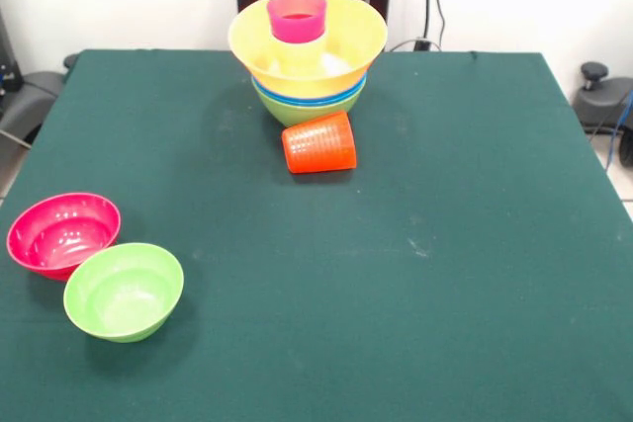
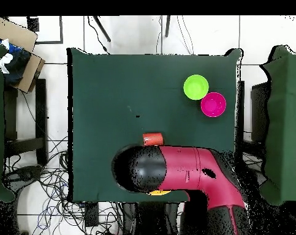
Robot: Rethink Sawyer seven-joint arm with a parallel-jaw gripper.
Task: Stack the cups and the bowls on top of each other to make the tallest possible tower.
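Note:
The tower stands at the table's far edge in the front view: a green bowl [image 1: 295, 112] lowest, blue rims [image 1: 336, 99] above it, and the wide orange-yellow bowl [image 1: 348, 44] on top. Inside it a yellow cup [image 1: 297, 52] stands upright with the purple-pink cup [image 1: 296, 16] nested in it. The ribbed orange-red cup [image 1: 318, 143] lies on its side just in front of the tower and also shows in the overhead view [image 2: 153, 139]. A small pink-red bowl [image 1: 61, 232] and a small green bowl [image 1: 124, 291] sit touching at the near left. The light-blue bowl is hidden but for its rim. No gripper shows; the arm [image 2: 187, 171] covers the tower from above.
In the overhead view only a yellow sliver [image 2: 160, 193] of the tower shows under the arm. The small green bowl [image 2: 195, 87] and pink-red bowl [image 2: 212, 104] lie near the table's far right. A cardboard box [image 2: 15, 46] and cables lie off the table.

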